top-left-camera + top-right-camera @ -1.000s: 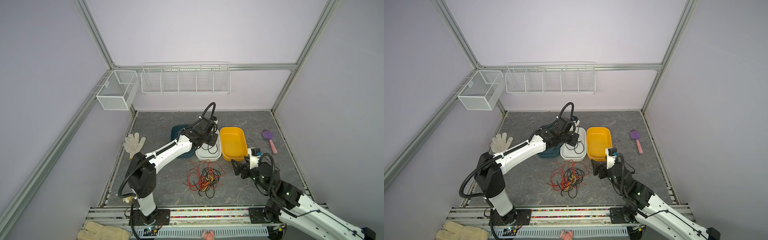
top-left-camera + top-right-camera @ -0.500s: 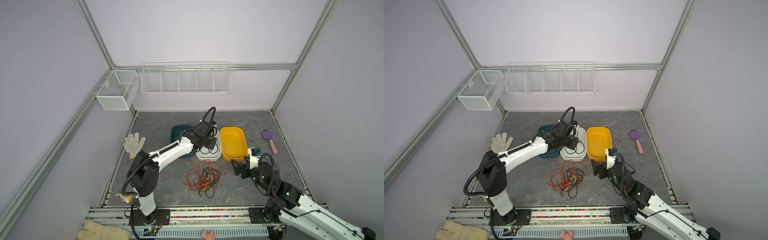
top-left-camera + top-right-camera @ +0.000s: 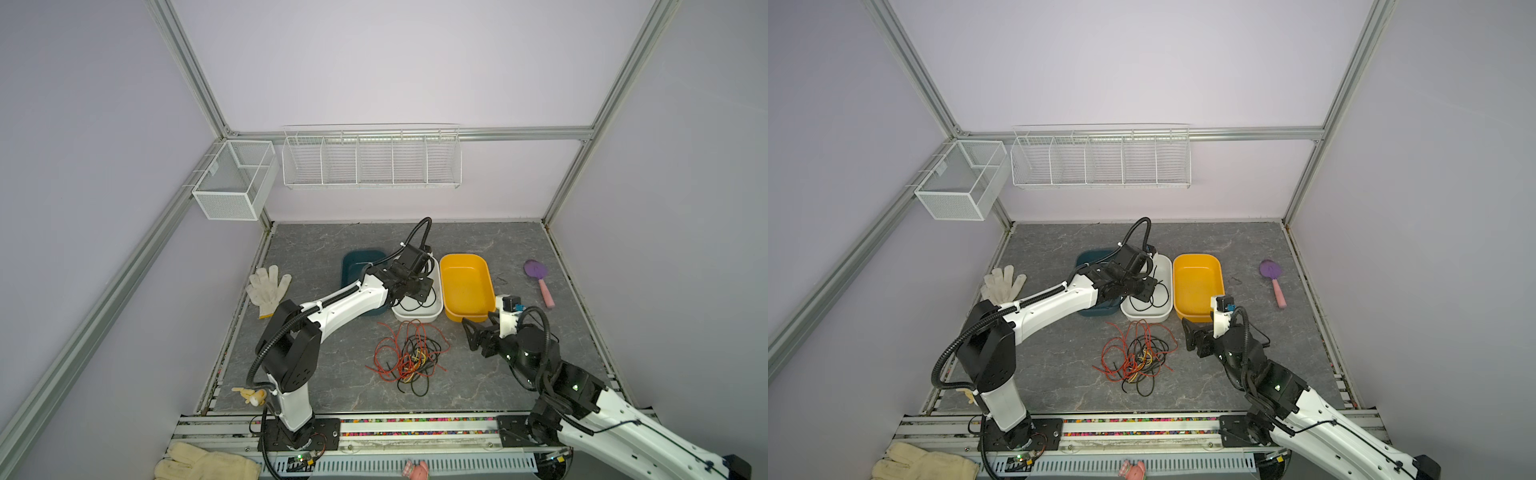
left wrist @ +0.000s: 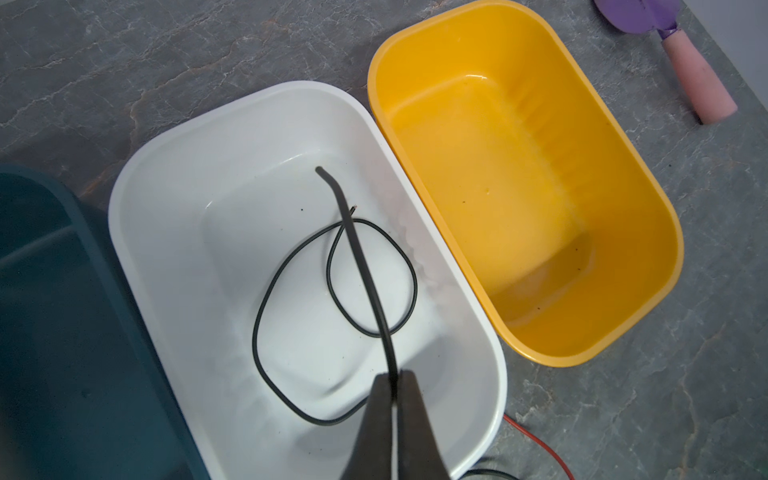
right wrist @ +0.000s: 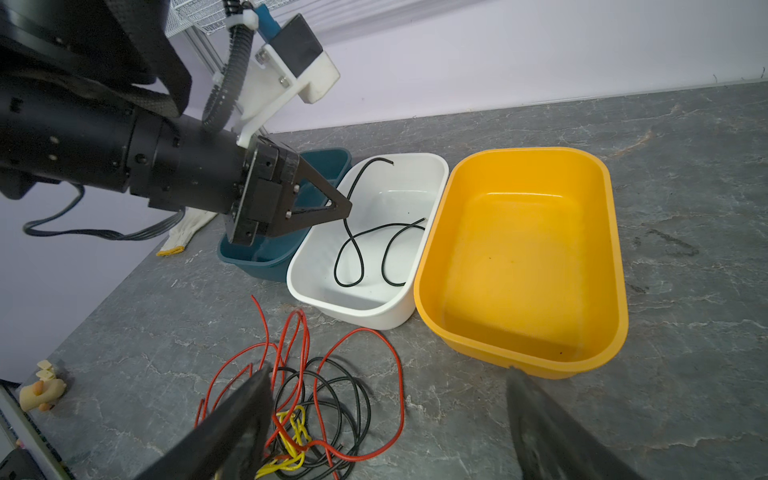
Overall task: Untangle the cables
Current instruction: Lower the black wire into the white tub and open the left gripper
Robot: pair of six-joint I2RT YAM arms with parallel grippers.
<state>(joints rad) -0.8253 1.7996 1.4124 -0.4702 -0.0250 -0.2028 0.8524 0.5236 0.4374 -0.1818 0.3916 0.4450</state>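
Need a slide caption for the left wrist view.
The left gripper pinches a black cable looped in the white bin.

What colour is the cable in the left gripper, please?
Black cable, best seen in left wrist view.

Left end effector (image 4: 392,376) clamped, extended forward; right end effector (image 5: 388,374) spread wide, low.

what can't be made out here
Teal bin's inside: left arm covers most in both top views; the left wrist view's edge cuts it off.
How the tangled cables cross: too small in both top views; a right hand finger hides part in the right wrist view.
Pink thing at the front rail: cut by the edge in both top views.
Left hand's grip on the black cable: too small in both top views.
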